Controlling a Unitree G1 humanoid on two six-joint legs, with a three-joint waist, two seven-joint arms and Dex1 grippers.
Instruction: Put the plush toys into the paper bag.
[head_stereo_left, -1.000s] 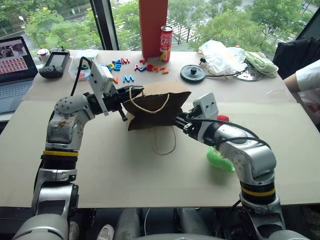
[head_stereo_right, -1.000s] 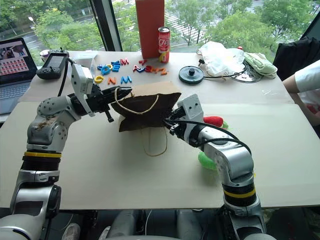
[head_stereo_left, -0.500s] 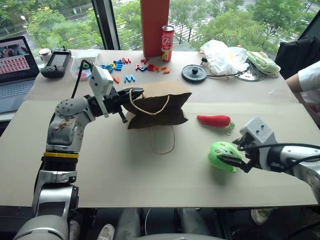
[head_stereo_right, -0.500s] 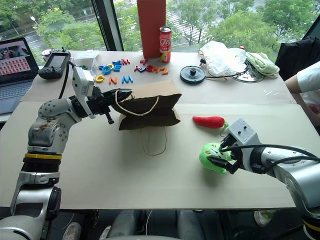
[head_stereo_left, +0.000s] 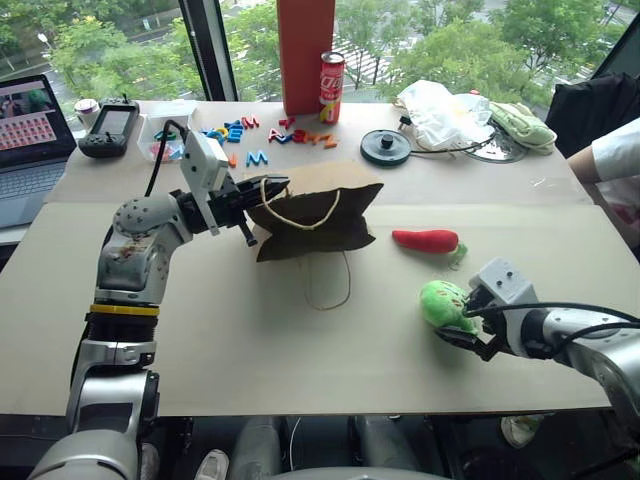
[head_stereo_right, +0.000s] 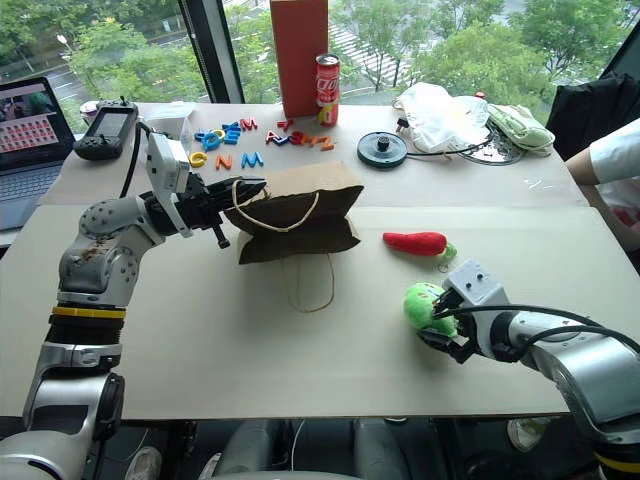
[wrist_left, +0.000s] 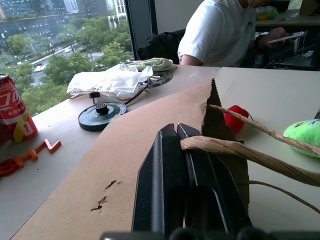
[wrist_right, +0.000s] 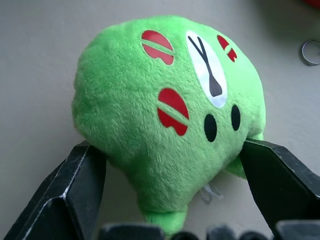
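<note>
Left end effector (head_stereo_left: 262, 190) is clenched on the paper bag (head_stereo_left: 318, 215) handle; right end effector (head_stereo_left: 462, 325) straddles the green plush (head_stereo_left: 442, 304), red chilli plush (head_stereo_left: 426, 239) between, letters (head_stereo_left: 262, 135) behind.

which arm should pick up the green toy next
Right. The right hand sits at the green plush toy, fingers on either side of it. The left hand is shut on the paper bag handle, holding it.

Left hand (wrist_left: 182, 131) pinches the twine handle (wrist_left: 240, 152) (fingers together) of the paper bag (wrist_left: 135, 150)
</note>
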